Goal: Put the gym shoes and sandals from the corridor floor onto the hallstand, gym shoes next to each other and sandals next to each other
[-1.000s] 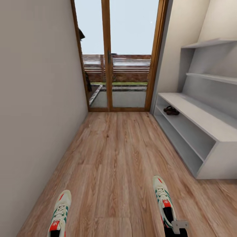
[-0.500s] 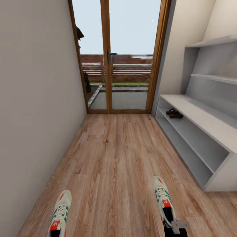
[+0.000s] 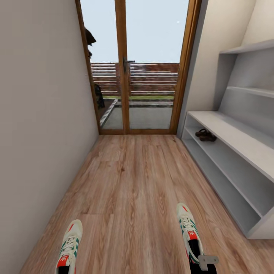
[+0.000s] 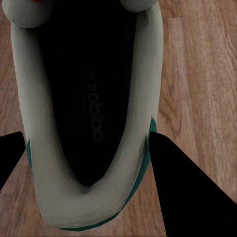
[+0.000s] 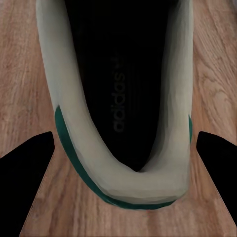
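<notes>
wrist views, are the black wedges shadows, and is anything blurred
Left wrist view: the black wedges are the fingers, unlit silhouettes, not shadows; the gym shoe looks soft, its insole print legible. Right wrist view: same dark fingers. Head view: even light, sharp floor grain.

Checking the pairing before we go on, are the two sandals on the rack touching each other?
Cannot tell. In the head view the sandals sit close together on the hallstand shelf, too small to show contact or a gap.

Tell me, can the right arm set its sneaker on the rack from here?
Probably not yet. The right pincer grips its sneaker low in the corridor; the rack lies ahead on the right, with bare floor between. Nothing blocks the way, so rolling forward should bring it within reach.
</notes>
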Robot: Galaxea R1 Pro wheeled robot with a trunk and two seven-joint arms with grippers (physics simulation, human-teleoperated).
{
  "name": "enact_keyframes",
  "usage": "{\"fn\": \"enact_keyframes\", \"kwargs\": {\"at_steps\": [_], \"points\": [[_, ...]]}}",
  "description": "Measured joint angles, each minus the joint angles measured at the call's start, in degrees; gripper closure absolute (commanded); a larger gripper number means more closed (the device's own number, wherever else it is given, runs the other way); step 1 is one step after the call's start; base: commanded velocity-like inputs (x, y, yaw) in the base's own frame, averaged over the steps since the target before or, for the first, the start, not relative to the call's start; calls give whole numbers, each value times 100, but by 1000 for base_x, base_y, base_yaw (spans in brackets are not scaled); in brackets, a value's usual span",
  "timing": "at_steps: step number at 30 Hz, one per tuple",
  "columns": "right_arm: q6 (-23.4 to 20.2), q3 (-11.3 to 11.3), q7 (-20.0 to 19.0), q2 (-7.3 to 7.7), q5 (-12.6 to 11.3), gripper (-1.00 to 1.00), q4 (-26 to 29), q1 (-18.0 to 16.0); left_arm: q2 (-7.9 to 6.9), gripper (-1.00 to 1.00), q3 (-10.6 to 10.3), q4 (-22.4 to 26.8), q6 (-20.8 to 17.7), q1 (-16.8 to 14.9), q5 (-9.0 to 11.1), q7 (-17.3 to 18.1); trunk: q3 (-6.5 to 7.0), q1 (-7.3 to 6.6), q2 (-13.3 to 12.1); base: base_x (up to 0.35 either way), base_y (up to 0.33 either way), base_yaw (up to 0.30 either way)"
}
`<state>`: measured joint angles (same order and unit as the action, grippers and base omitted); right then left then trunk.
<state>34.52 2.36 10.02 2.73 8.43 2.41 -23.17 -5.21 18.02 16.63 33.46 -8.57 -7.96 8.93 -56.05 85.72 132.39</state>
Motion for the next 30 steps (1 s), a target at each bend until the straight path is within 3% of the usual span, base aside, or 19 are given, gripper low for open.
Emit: {"fn": "enact_keyframes", "kwargs": {"at_steps": [30], "points": [[0,-3,-9,0,1,100,0,0,-4,100,-1,0,2,0,-1,0,0,0,0,336,0,-2]]}}
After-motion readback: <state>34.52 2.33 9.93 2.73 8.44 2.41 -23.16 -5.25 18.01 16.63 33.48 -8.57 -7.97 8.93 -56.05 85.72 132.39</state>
